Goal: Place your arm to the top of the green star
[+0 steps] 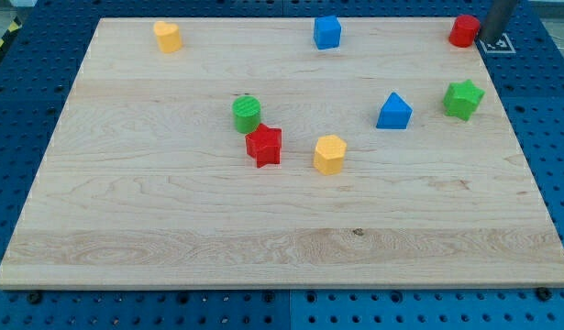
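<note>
The near half of the wooden board (263, 247) is seen bare of blocks, and its near corners lie within view, above the bottom edge. Nearest of the blocks, a yellow hexagonal block (329, 154) is found just right of centre, with a red star (264, 145) at its 9 o'clock, apart from it. A green cylinder (248, 114) is seen at the red star's 11 o'clock; whether the two touch or merely stand just beside each other cannot be told. A blue block (393, 112) with a peaked top is placed at 2 o'clock from the yellow hexagonal block.

The green star (463, 99) is found near the board's right edge, at 3 o'clock from the blue peaked block.

Along the far edge, a yellow block (168, 37), its shape hard to make out, is seen at the left, a blue cube (327, 32) near the middle, and a red cylinder (464, 31) at the right corner. The dark rod is cut off by the view's top edge; my tip (490, 39) is seen just beside the red cylinder, at its 3 o'clock, and at roughly 1 o'clock from the green star, well apart from it. No gripper is carried, so no open or closed state can be told.
</note>
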{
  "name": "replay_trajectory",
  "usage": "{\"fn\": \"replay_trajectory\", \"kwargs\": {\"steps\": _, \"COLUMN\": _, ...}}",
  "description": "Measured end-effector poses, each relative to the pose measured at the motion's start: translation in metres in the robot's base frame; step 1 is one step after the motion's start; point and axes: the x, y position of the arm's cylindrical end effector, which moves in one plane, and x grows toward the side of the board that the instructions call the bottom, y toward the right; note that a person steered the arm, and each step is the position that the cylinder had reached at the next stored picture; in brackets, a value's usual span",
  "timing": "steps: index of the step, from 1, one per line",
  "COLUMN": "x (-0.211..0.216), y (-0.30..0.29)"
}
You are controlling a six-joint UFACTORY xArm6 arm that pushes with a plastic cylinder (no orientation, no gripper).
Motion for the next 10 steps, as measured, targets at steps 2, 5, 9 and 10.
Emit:
{"fn": "replay_trajectory", "kwargs": {"steps": 2, "x": 0.061, "y": -0.008}}
{"fn": "replay_trajectory", "kwargs": {"steps": 5, "x": 0.077, "y": -0.022}}
{"fn": "replay_trajectory", "kwargs": {"steps": 9, "x": 0.081, "y": -0.048}}
{"fn": "replay_trajectory", "kwargs": {"steps": 10, "x": 0.088, "y": -0.048}}
